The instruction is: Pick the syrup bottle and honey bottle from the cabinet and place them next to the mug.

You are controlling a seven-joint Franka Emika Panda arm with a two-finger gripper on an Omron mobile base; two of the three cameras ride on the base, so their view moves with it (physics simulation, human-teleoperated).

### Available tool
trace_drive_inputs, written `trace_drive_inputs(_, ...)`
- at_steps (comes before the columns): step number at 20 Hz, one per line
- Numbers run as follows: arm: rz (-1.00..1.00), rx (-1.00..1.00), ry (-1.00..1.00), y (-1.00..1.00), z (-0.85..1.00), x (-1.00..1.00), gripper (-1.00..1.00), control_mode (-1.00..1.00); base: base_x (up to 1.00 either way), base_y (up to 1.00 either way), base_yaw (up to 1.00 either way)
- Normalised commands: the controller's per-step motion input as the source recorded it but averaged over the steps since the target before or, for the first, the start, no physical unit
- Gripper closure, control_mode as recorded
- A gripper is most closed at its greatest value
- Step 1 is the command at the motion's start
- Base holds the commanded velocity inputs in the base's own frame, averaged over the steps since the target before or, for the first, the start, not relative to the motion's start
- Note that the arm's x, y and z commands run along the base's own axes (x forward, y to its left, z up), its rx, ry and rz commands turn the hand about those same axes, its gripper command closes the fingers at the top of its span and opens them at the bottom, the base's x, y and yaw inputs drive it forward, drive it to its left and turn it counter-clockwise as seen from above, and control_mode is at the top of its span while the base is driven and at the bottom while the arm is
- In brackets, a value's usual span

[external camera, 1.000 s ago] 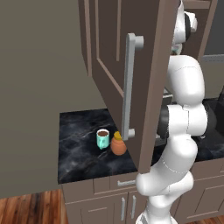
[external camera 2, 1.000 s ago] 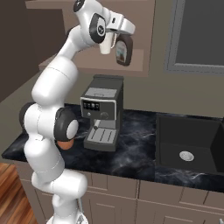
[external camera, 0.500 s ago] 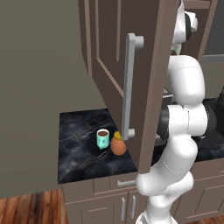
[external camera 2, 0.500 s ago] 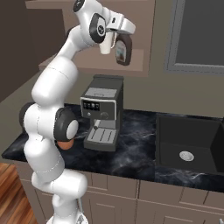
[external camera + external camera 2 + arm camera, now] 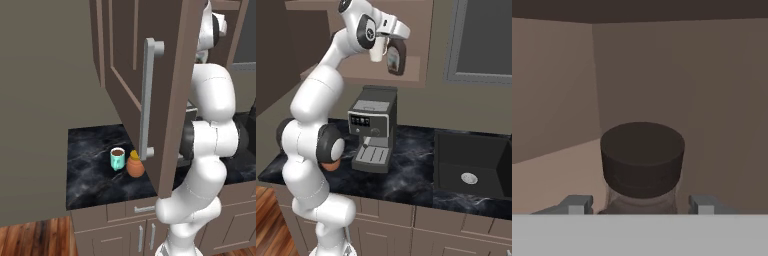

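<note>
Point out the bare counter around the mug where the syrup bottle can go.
Bare black counter lies left of and in front of the mug. Its right side is crowded: the honey bottle stands close beside it, with the open cabinet door hanging over.

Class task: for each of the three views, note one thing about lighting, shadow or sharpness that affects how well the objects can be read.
Left base view: flat, even light; the mug and honey bottle read clearly beside the open cabinet door. Right base view: the syrup bottle sits dark against the shaded shelf, label faint. Hand view: dim interior, the bottle's cap nearly black, soft edges, no glare.
</note>
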Motion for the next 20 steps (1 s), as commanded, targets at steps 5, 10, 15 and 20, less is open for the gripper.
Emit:
trace_drive_inputs(5,0.00,0.00,0.00,0.39,-0.23,-0.52,1.00,-1.00,0.00,0.00,0.00)
trace_drive_inputs(10,0.00,0.00,0.00,0.48,-0.37,-0.64,1.00,-1.00,0.00,0.00,0.00)
trace_drive_inputs(15,0.00,0.00,0.00,0.42,-0.38,-0.74,1.00,-1.00,0.00,0.00,0.00)
trace_drive_inputs(20,0.07,0.00,0.00,0.29,-0.41,-0.74,1.00,-1.00,0.00,0.00,0.00)
